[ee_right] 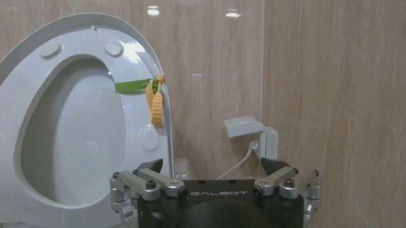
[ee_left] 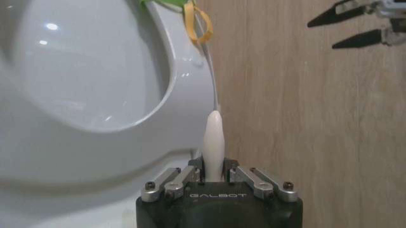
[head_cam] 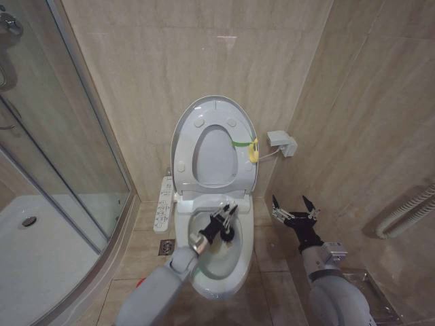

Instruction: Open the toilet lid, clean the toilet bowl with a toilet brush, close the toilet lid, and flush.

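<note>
Toilet brush (head_cam: 230, 231), its white handle clamped in the left gripper (head_cam: 223, 219), reaches into the toilet bowl (head_cam: 241, 261) beneath the raised toilet lid (head_cam: 182, 139), right gripper (head_cam: 293, 210) spread open beside; a steep tilt might slip the handle or spatter water.

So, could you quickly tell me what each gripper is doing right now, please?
Left gripper: shut on the toilet brush, over the toilet bowl.
Right gripper: open, holding nothing, beside the bowl.
</note>
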{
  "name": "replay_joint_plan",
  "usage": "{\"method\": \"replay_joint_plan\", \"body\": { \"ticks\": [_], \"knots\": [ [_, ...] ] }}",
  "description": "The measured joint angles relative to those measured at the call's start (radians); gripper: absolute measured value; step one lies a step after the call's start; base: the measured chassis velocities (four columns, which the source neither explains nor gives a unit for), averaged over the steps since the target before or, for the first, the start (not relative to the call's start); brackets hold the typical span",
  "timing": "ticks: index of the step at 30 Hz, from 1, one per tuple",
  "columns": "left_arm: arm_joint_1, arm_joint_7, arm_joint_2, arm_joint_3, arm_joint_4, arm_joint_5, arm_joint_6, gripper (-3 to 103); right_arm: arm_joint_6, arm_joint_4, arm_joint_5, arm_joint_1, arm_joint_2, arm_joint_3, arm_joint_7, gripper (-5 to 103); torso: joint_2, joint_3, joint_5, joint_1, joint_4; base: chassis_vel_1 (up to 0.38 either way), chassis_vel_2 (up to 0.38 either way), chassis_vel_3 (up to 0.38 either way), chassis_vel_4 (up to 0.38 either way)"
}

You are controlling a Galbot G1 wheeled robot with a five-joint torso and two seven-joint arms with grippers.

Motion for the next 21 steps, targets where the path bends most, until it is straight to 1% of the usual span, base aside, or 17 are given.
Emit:
{"method": "replay_joint_plan", "body": {
  "ticks": [1,4,7,15,21],
  "knots": [
    [0.0,0.0,0.0,0.0,0.0,0.0,0.0,20,0.0,0.0,0.0,0.0,0.0,0.0,0.0,100,0.0,0.0,0.0,0.0,0.0,0.0,0.0,0.0,0.0],
    [0.069,0.013,0.033,-0.037,-0.007,0.013,-0.029,20,0.0,0.0,0.0,0.0,0.0,0.0,0.0,100,0.0,0.0,0.0003,0.0,0.0002,0.0,0.0,0.0,0.0],
    [0.099,0.017,0.043,-0.058,-0.016,0.017,-0.038,20,0.0,0.0,0.0,0.0,0.0,0.0,0.0,100,0.0,0.0,0.0003,0.0,0.0003,0.0,0.0,0.0,0.0],
    [0.164,0.016,0.077,-0.077,-0.076,0.015,-0.031,20,0.0,0.0,0.0,0.0,0.0,0.0,0.0,100,0.0,0.0,0.0003,0.0,-0.0001,0.0,0.0,0.0,0.0],
    [0.174,0.022,0.1,-0.067,-0.056,0.009,-0.028,20,0.0,0.0,0.0,0.0,0.0,0.0,0.0,100,0.0,0.0,0.0004,0.0,0.0002,0.0,0.0,0.0,0.0]
  ]
}}
